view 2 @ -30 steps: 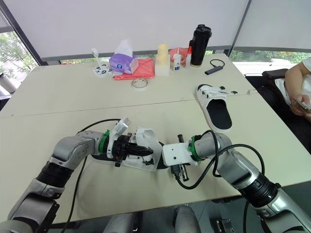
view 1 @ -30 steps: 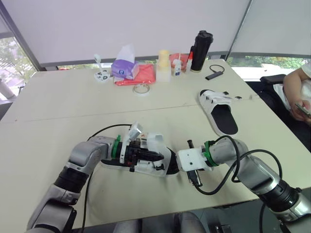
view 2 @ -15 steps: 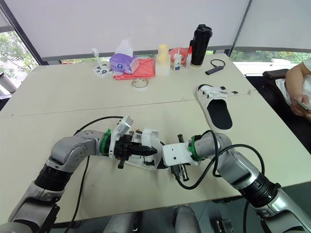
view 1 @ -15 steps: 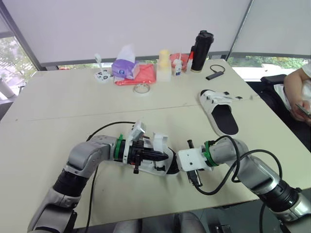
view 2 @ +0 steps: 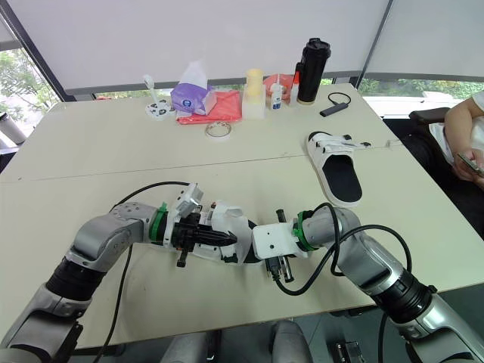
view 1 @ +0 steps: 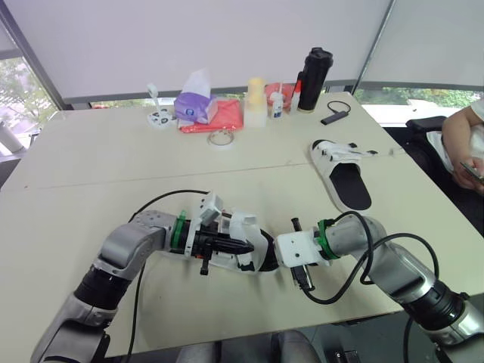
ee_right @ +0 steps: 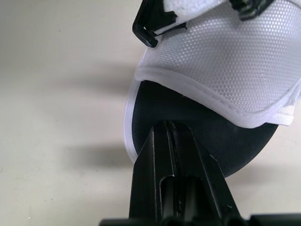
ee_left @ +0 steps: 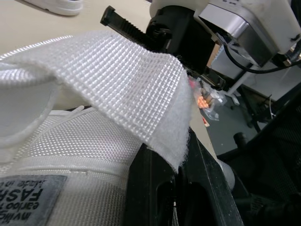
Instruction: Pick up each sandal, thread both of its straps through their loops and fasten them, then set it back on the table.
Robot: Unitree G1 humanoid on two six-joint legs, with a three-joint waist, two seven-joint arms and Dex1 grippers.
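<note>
Two white mesh sandals with black insoles lay on the beige table: the free sandal near the tall black flask, the worked sandal much farther from it. Two grippers met there. The left gripper pinched its white mesh strap, and the right gripper, fingers pressed together, touched the sole's rim.

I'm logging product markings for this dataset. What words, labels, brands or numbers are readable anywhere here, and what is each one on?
"FAS", then an unclear letter: large print on the grey woven tag sewn to the white mesh sandal.
Smaller lines above it on that tag: too blurred to read.
Purple tissue pack, small white bottle, black tumbler: any print is too small to read.
</note>
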